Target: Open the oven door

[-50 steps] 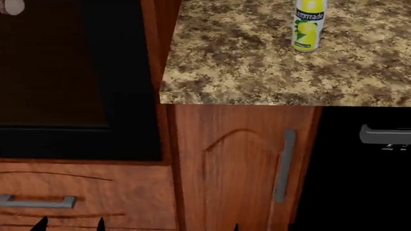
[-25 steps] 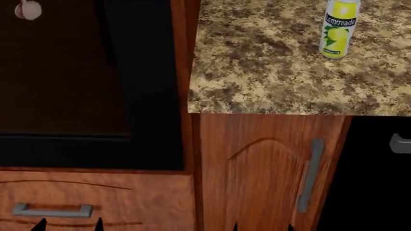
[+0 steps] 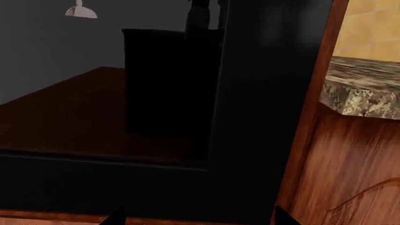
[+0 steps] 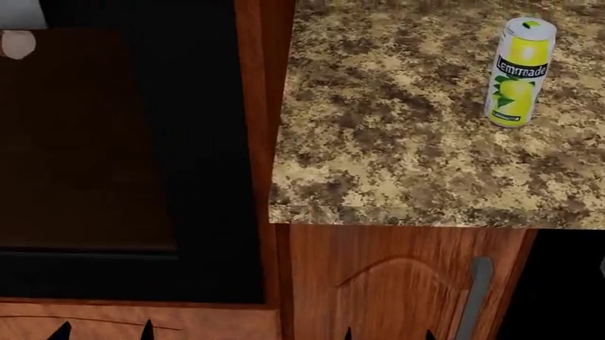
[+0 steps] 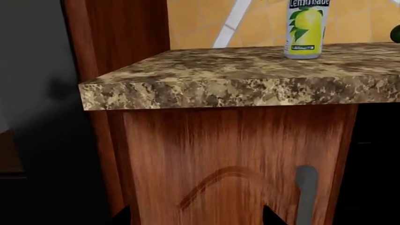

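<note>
Oven door (image 4: 203, 177) shut, both grippers barely in view

Heavy, rigid, glass-fronted panel; grip its bar handle, probably above frame. Only gripper tips show; spread or pressed, I cannot tell.

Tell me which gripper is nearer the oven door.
Left. The left gripper sits just below the oven door, facing its glass. The right gripper is off to the side, in front of the wooden cabinet door under the counter.
</note>
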You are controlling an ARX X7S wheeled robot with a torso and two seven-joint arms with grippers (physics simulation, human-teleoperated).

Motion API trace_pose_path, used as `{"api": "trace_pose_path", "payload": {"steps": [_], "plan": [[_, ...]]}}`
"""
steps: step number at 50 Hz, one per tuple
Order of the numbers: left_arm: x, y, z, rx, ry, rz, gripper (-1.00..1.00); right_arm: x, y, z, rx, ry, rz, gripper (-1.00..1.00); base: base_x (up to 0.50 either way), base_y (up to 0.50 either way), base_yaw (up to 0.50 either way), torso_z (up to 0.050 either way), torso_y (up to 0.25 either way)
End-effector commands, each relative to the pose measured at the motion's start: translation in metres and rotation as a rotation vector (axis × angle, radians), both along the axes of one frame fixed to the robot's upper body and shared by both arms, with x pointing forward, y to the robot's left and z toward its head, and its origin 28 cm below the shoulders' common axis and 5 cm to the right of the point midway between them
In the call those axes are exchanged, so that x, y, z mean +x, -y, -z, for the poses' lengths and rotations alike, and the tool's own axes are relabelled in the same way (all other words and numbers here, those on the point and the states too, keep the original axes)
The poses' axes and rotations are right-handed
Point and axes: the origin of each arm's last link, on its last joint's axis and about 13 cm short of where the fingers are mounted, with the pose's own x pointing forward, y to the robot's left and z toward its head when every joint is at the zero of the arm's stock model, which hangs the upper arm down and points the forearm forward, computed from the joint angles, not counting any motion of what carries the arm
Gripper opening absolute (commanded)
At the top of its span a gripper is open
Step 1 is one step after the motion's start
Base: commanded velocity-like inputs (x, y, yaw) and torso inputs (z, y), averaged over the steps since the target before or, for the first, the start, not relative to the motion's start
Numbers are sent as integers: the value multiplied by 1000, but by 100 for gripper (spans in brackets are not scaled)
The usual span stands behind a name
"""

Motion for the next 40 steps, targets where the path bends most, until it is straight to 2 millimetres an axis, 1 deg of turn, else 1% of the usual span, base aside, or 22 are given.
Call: {"api": "trace_pose_path", "payload": {"steps": [1, 10, 33, 40], "plan": [[-1, 1, 0, -1, -5, 5, 100, -2, 0, -1, 11, 2, 4, 100, 0, 0, 0, 0, 0], [-3, 1, 1, -19, -14, 5, 100, -2, 0, 0, 13, 1, 2, 100, 0, 0, 0, 5, 0], [-1, 0, -4, -39, -17, 2, 100, -2, -1, -1, 18, -1, -5, 100, 0, 0, 0, 50, 0], [-2, 1, -4, -34, -20, 11, 100, -2, 0, 2, 22, -2, -3, 100, 0, 0, 0, 50, 0]]}}
